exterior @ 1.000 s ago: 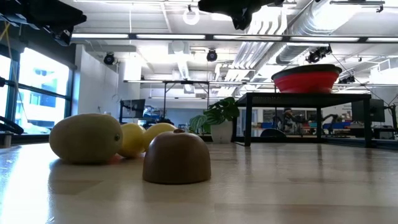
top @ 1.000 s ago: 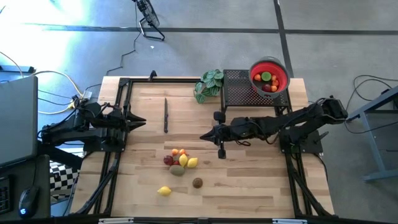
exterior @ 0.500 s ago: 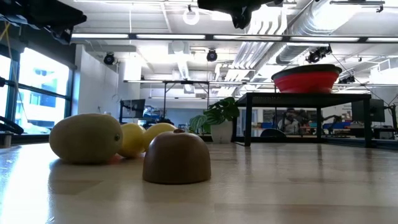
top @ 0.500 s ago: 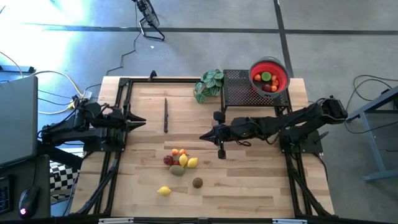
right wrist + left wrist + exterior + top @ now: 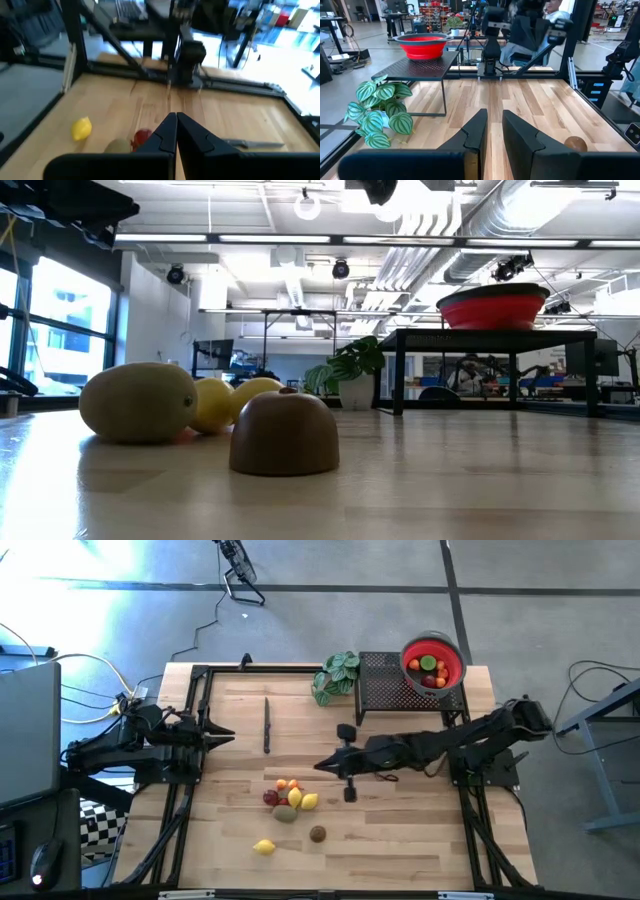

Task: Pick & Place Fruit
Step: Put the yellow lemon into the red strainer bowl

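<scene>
Jaws pressed together, empty, your right gripper [image 5: 320, 764] hovers mid-frame above the fruit [image 5: 289, 799]; descend like that and you'll scatter the cluster.

The right arm stretches leftward to mid-frame in the high view, its hand [image 5: 322, 766] closed and empty. The left arm rests at centre-left, its hand [image 5: 228, 737] nearly closed, empty.

Two matte-black jointed arms w/ wedge-shaped fingers [image 5: 520, 142] (black cabling alongside)
</scene>
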Available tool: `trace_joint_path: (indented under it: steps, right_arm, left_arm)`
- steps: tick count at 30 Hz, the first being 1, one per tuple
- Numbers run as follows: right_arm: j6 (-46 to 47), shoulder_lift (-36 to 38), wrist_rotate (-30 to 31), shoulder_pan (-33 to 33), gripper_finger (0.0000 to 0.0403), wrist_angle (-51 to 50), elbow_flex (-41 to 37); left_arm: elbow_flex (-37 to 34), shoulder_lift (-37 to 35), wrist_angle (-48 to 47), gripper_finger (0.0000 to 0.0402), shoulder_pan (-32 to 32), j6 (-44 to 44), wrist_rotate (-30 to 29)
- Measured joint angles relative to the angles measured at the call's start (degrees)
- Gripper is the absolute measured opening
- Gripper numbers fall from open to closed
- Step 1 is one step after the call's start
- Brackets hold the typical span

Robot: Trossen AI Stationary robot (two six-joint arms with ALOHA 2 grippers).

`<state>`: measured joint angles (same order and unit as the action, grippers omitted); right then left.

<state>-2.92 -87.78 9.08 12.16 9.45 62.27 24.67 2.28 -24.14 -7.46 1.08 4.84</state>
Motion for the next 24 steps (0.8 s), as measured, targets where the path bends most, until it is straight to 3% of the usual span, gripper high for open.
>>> trace_joint_path:
  steps: [8, 18, 24]
  right_arm:
    - [-5.23, -14.02, -2.77, 0.13, 0.0003, -11.46, 14.59]
    - [-5.36, -19.61, -10.86, -2.57, 0.0003, -12.91, 15.20]
    - [-0.35, -19.63, -9.55, -2.68, 0.0003, -13.92, 13.81]
  left_arm:
    - [0.00, 0.00, -0.04, 0.0054, 0.00, -0.02, 0.07]
    - [0.02, 0.00, -0.47, 0.0054, 0.00, -0.04, 0.07]
    - [0.02, 0.00, -2.33, 0.0054, -0.01, -0.02, 0.04]
